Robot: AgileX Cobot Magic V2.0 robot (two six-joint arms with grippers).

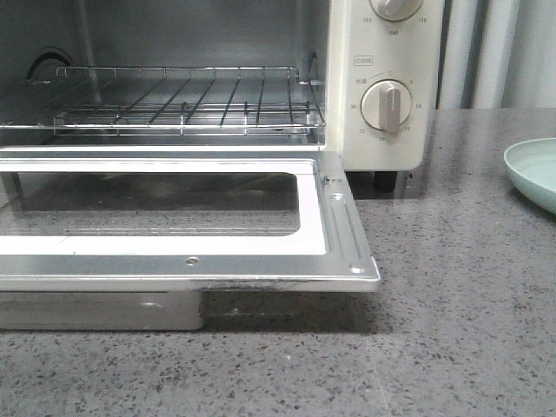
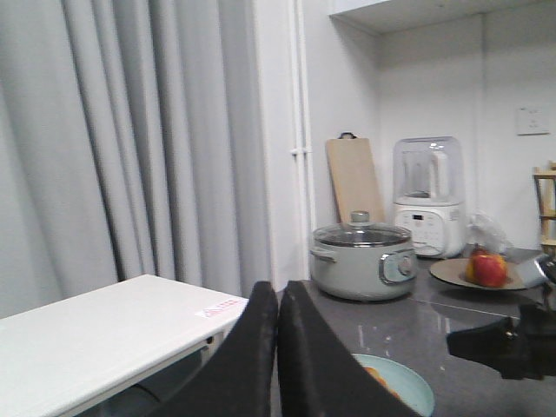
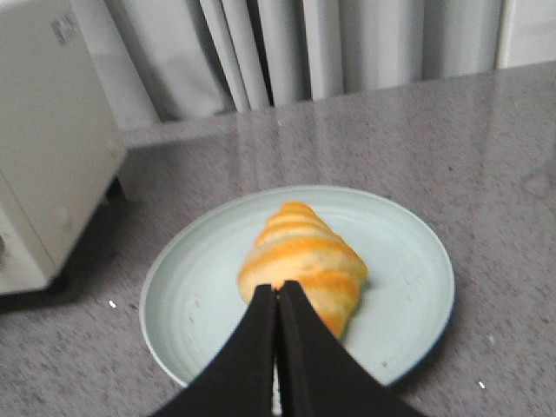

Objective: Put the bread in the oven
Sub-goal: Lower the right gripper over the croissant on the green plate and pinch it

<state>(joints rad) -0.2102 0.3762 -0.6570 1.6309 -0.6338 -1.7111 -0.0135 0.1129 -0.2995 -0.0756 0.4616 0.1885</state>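
The cream-white oven (image 1: 387, 52) fills the front view, its glass door (image 1: 174, 217) dropped open and flat, the wire rack (image 1: 174, 100) bare inside. Its side also shows in the right wrist view (image 3: 52, 139). The bread (image 3: 300, 261), striped cream and orange, lies on a pale green plate (image 3: 200, 295). My right gripper (image 3: 278, 289) is shut and empty, its tips above the near end of the bread. My left gripper (image 2: 278, 295) is shut and empty, raised above the counter. Neither gripper shows in the front view.
The plate's rim (image 1: 532, 169) shows at the front view's right edge and in the left wrist view (image 2: 415, 387). A lidded grey pot (image 2: 363, 261), a cutting board (image 2: 354, 178), a white blender (image 2: 427, 195) and a dish of fruit (image 2: 483, 271) stand farther off.
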